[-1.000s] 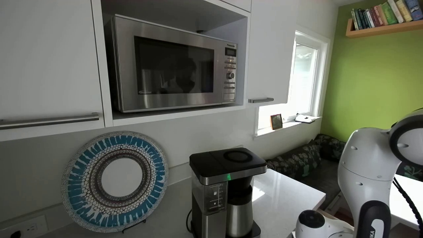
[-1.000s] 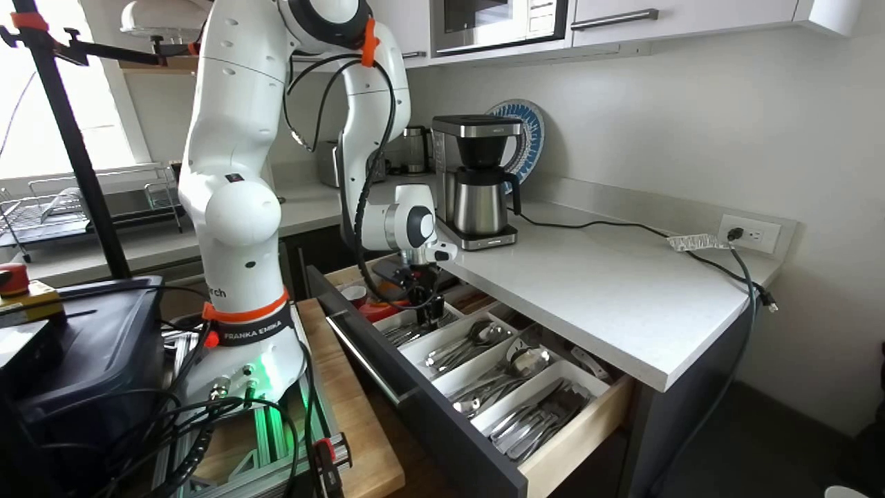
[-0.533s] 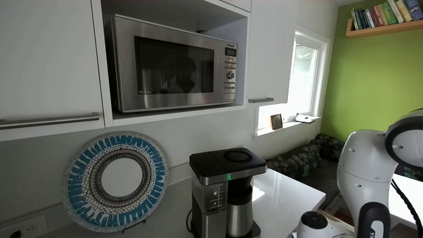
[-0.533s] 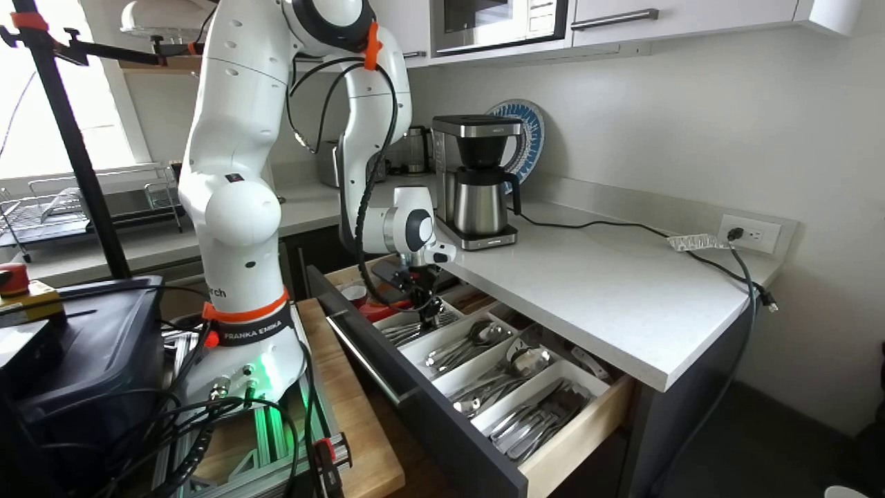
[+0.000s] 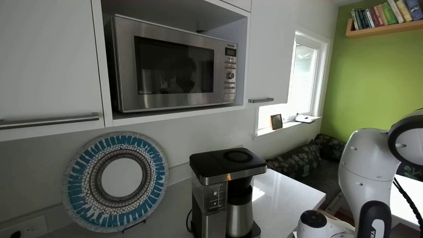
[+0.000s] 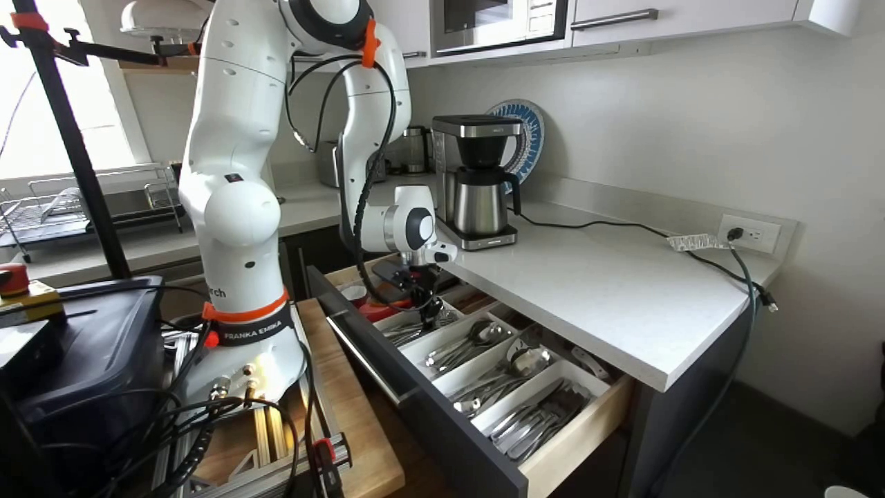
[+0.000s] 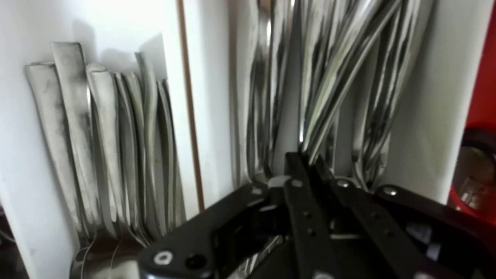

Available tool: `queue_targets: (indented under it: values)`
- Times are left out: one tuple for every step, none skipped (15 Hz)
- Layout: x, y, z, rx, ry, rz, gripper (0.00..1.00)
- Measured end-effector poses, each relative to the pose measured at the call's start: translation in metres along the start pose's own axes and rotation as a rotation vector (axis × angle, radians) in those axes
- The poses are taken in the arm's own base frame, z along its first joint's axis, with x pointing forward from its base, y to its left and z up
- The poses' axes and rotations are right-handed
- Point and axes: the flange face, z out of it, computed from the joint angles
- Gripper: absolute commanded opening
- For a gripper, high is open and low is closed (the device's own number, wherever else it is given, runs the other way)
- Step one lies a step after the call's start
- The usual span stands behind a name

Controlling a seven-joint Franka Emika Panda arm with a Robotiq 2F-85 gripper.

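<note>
In the wrist view my gripper point(image 7: 309, 159) points into a white compartment point(image 7: 438, 135) full of silver cutlery. Its fingertips are drawn close together around thin metal handles point(image 7: 329, 85) that slant up to the right. Which kind of utensil they belong to cannot be made out. Other cutlery pieces point(image 7: 263, 97) lie on both sides of the fingers, partly hidden by the black linkage. An exterior view shows the gripper point(image 6: 430, 319) low inside the pulled-out drawer point(image 6: 415, 408), over its far cutlery compartment.
A neighbouring compartment holds spoons point(image 7: 104, 93), beyond a white divider point(image 7: 209, 97). On the opposite side sits a red object point(image 7: 478, 100). The worktop edge point(image 6: 553, 325) overhangs the drawer's back part. A coffee maker point(image 6: 477, 194) stands on the worktop close to the wrist.
The fingers have come together around the handles. The arm dipped slightly and rose back a little. The light at the robot's base has turned from green to yellow-orange.
</note>
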Motion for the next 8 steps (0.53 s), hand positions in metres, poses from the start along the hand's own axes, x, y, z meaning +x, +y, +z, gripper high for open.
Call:
queue_targets:
  values:
    - [-0.0008,0.002,-0.0004,-0.012,-0.01,0.003,0.02]
    - [-0.0012,0.003,-0.001,-0.02,-0.017,0.004,0.0]
    - [-0.001,0.0025,-0.0015,-0.022,-0.018,0.002,0.02]
    - [-0.001,0.002,-0.0013,-0.024,-0.022,0.001,0.02]
    - [-0.0013,0.0015,-0.0012,-0.026,-0.026,0.001,0.02]
    - [-0.002,0.001,-0.0011,-0.027,-0.028,0.0,0.02]
    - [-0.0022,0.0006,-0.001,-0.028,-0.03,-0.001,0.18]
    - [-0.002,0.0003,-0.0009,-0.029,-0.032,-0.001,0.33]
